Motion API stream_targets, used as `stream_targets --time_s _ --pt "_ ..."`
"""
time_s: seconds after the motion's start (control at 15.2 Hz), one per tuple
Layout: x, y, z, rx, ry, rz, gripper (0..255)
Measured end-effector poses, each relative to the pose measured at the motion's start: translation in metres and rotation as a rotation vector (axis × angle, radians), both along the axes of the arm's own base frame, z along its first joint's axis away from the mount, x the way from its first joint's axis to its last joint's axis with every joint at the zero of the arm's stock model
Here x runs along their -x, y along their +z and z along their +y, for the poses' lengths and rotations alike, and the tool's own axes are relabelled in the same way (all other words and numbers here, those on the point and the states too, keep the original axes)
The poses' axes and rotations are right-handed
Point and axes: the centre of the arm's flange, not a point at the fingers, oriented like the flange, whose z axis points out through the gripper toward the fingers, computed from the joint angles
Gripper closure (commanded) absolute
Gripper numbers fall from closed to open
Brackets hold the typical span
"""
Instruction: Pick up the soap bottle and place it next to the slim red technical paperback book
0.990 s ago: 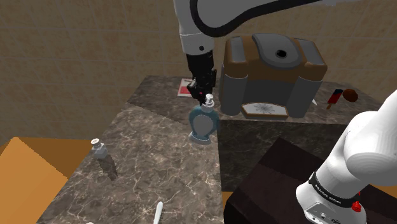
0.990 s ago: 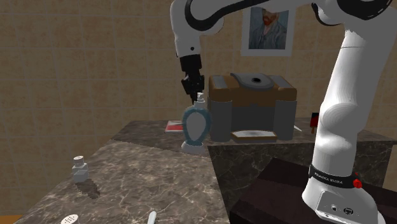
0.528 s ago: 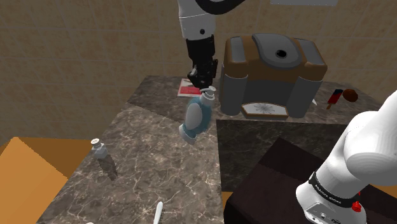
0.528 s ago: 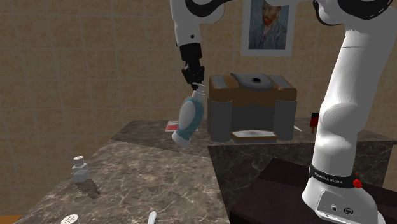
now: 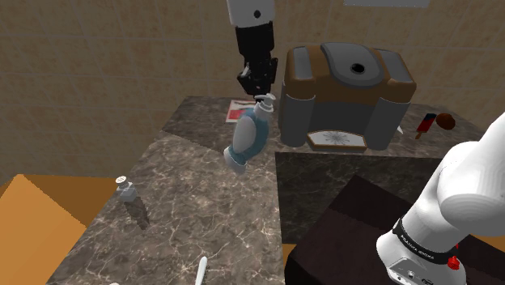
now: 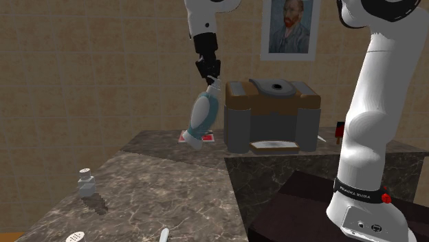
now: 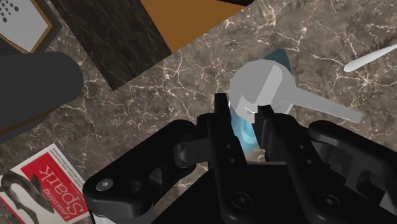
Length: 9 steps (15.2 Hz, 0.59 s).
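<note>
Clamped on bottle (image 5: 248, 139) neck with gripper (image 5: 260, 91) | hanging tilted, base low-left, off counter (image 5: 186, 210) | book (image 5: 237, 111) flat just beyond, far-left; short carry likely

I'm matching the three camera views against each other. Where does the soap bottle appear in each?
Shoulder view: the soap bottle hangs tilted under the gripper, above centre.
Second exterior view: the soap bottle, centre-left, overlapping the red book.
Wrist view: the soap bottle, clasped between the fingers.
Shared landmark: the red book.

Dark marbled counter (image 5: 202, 219), red book (image 7: 48, 184) at far end, coffee machine (image 5: 344, 97) beside, small shaker (image 5: 125, 193) nearer
</note>
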Motion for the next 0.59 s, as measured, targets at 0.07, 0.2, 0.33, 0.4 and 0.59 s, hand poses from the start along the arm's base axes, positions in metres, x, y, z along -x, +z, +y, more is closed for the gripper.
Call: stream_targets --time_s 0.07,0.2,0.33,0.4,0.59 --pt "0.001 0.005 -0.001 0.0 0.0 0.0 255" --pt "0.002 0.016 0.0 0.0 0.0 0.0 255" --pt "0.002 0.028 0.0 0.0 0.0 0.0 255" --pt "0.002 0.033 0.0 0.0 0.0 0.0 255" --pt "0.002 0.049 -0.001 0.0 0.0 0.0 255"
